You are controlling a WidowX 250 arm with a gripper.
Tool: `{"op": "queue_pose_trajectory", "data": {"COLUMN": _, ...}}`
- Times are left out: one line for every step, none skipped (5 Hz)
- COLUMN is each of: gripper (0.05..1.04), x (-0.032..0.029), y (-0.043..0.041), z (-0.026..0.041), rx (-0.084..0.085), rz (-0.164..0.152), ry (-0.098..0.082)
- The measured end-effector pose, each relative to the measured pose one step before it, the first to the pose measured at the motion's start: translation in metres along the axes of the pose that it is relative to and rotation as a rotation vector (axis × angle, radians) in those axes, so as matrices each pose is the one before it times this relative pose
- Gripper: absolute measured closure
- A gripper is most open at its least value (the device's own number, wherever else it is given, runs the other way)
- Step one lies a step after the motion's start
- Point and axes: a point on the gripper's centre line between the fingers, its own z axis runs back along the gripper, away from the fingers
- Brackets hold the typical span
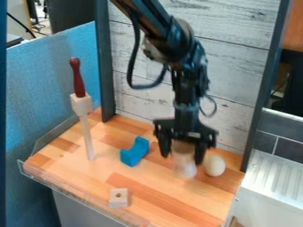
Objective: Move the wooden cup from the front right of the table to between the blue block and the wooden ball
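On the right-hand half of the wooden tabletop point(172, 195), gripper point(183, 159) hangs down around a pale wooden piece point(183, 153) with a whitish lower part. Can't tell if it's clamped on the piece or just around it, nor if the piece's base touches wood. White egg-shaped thing point(214, 165) sits just beside, toward view right. Blue curved block point(135, 153) to the left, holed block point(118, 201) nearer the front, near-upright stick point(87, 137) with pale cube point(82, 104) and dark red handle point(78, 80) far left. Judgement on handling: piece wants a centred, square hold, firm but not crushing, as rounded sides could slip or roll. Any move should go slow and straight up or down first; a sideways drift right could knock the egg-shaped thing
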Motion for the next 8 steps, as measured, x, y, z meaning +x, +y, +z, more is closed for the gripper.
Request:
{"op": "queue_pose_trajectory", "data": {"gripper": 0.172, "x": 0.0138, "y": 0.00964, "z": -0.00956, "rx": 0.0119, "rz": 0.0407, "ry": 0.0264}}
{"op": "queue_pose_trajectory", "data": {"gripper": 0.172, "x": 0.01904, "y": 0.00745, "z": -0.00546, "rx": 0.0245, "rz": 0.0278, "ry": -0.007}}
{"op": "queue_pose_trajectory", "data": {"gripper": 0.172, "x": 0.01164, "y": 0.00649, "z": -0.00794, "rx": 0.0141, "rz": 0.0292, "ry": 0.0042}}
{"op": "queue_pose_trajectory", "data": {"gripper": 0.172, "x": -0.00063, "y": 0.00368, "z": -0.01444, "rx": 0.028, "rz": 0.0024, "ry": 0.0268}}
{"op": "queue_pose_trajectory", "data": {"gripper": 0.127, "x": 0.00278, "y": 0.00269, "z": -0.00774, "rx": 0.0141, "rz": 0.0084, "ry": 0.0112}}
{"op": "queue_pose_trajectory", "data": {"gripper": 0.084, "x": 0.0018, "y": 0.00381, "z": -0.00047, "rx": 0.0119, "rz": 0.0429, "ry": -0.0139}}
{"op": "queue_pose_trajectory", "data": {"gripper": 0.084, "x": -0.00406, "y": -0.00361, "z": 0.00357, "rx": -0.0285, "rz": -0.0018, "ry": 0.0097}}
{"op": "queue_pose_trajectory", "data": {"gripper": 0.084, "x": 0.00529, "y": 0.00222, "z": 0.03029, "rx": -0.0453, "rz": 0.0219, "ry": -0.049}}
